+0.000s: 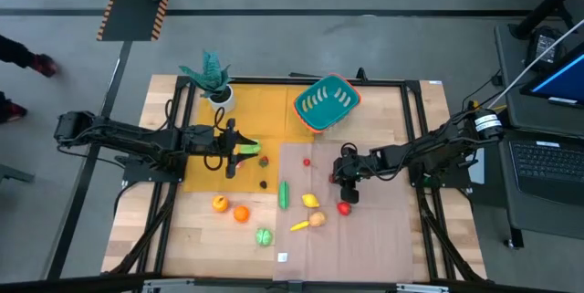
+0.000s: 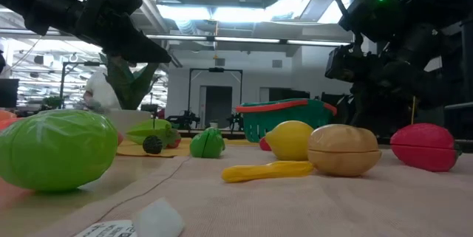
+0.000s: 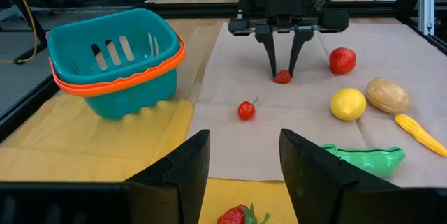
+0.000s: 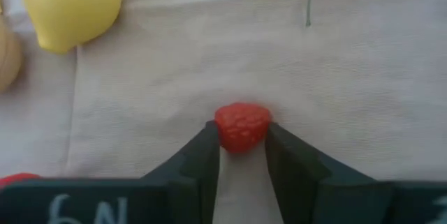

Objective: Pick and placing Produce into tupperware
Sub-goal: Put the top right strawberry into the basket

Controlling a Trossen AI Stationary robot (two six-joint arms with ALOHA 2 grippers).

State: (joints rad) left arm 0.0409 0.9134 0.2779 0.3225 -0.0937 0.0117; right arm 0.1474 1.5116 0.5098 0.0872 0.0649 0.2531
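The teal tupperware (image 1: 326,103) with its orange-red rim stands at the back of the table, tilted, and is also seen in the left wrist view (image 3: 115,60). Produce lies scattered on the pale cloth: a cherry (image 3: 246,109), a lemon (image 3: 348,103), a potato (image 3: 387,94), a yellow corn piece (image 3: 419,132), a red fruit (image 3: 342,60) and a green pod (image 3: 363,160). My right gripper (image 4: 241,151) is down on the cloth, shut on a small red berry (image 4: 241,126). My left gripper (image 3: 241,175) waits open over the yellow mat, above a strawberry (image 3: 237,215). My right gripper pinches the small red berry by its two sides (image 4: 222,132) between its fingertips (image 3: 274,67). The fingers slant down at it from the table's right side. The berry sits on the pale cloth (image 4: 349,77) with its bottom on it.
A teal potted plant (image 1: 212,76) stands at the back left. Two orange fruits (image 1: 230,208), a green ball (image 1: 264,235) and a green vegetable (image 1: 284,193) lie near the front. A black frame (image 1: 274,83) rings the table.
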